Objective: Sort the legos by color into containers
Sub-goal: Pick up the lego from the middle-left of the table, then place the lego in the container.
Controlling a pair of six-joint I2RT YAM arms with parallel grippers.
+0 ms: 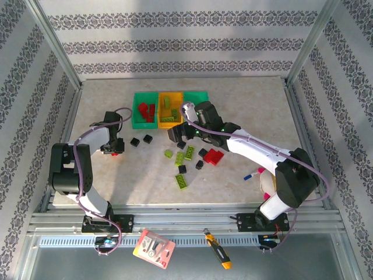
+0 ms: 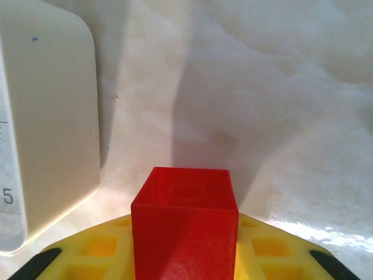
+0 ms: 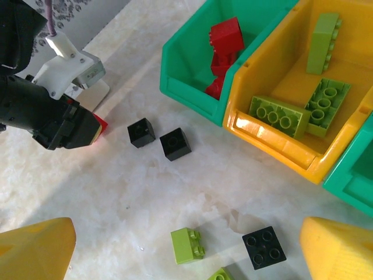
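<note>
1. Nearest us: loose legos [image 1: 185,169], lime/black/red, scattered mid-table, unsorted.
2. R gripper [image 3: 186,233] is spread wide and empty, hanging over a lime brick [image 3: 187,245] + black brick [image 3: 264,247].
3. L gripper [image 1: 115,150] is pinching the red brick [image 2: 185,227]. Brick sits low by the table, white box [image 2: 46,116] just beside.
4. Far: green bin [image 3: 189,87] has reds, yellow bin [image 3: 274,140] has limes.
5. Risks, our guess:
   - Red brick juts well out of the grip, so it may twist or slip on lift.
   - L swing could nudge the white box or the black pair [image 3: 141,132] en route.
   - R arm sits near the bins, so the arms may clash.
   - An early release would land the red outside the green bin.
</note>
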